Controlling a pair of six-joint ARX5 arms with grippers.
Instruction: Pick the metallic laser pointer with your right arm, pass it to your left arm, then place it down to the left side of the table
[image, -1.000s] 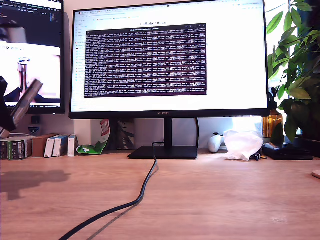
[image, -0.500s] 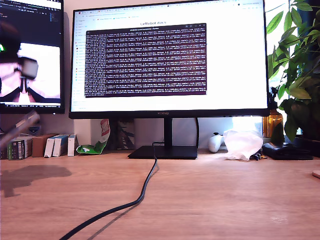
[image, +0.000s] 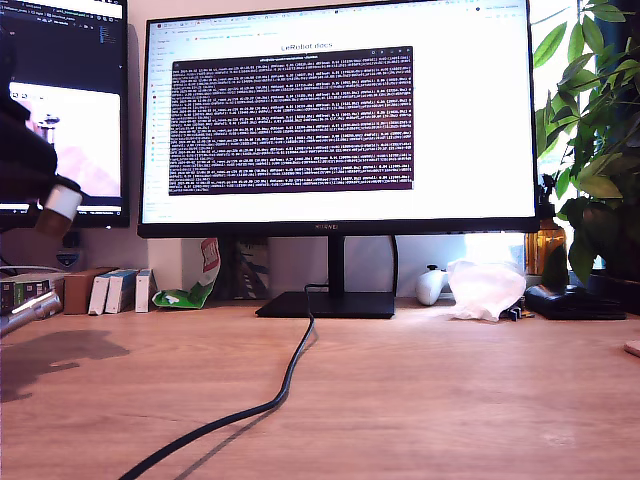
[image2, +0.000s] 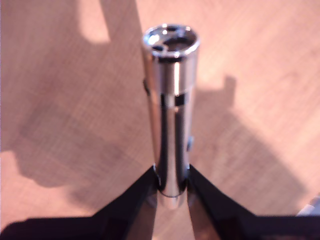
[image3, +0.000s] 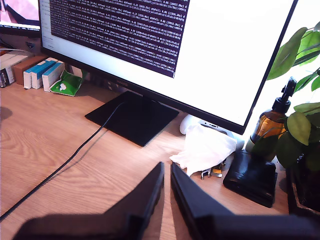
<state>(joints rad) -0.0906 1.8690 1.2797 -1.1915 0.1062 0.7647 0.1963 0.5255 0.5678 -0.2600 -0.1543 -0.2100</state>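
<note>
The metallic laser pointer (image2: 170, 100) is a shiny silver cylinder, and my first gripper (image2: 171, 175) is shut on its rear end, its open front end pointing away over the table (image2: 260, 75). In the exterior view the pointer (image: 30, 310) pokes in at the exterior view's left edge, tilted, a little above the table (image: 420, 400). The black first arm (image: 25, 160) with a white part hangs above it, and its fingers are out of frame. My second gripper (image3: 166, 172) is shut with nothing in it, over the table (image3: 50, 135) near the monitor stand; it is not in the exterior view.
A black cable (image: 270, 400) runs from the monitor stand (image: 328, 304) toward the front edge. Small boxes (image: 100, 290) line the back at the exterior view's left. A white tissue (image3: 202, 147), a black case (image3: 252, 176), a brown bottle (image3: 270, 122) and a plant (image: 595, 150) crowd the exterior view's right.
The pointer has come down from in front of the side monitor to just above the table at the exterior view's left edge. The arm above it has come down with it.
</note>
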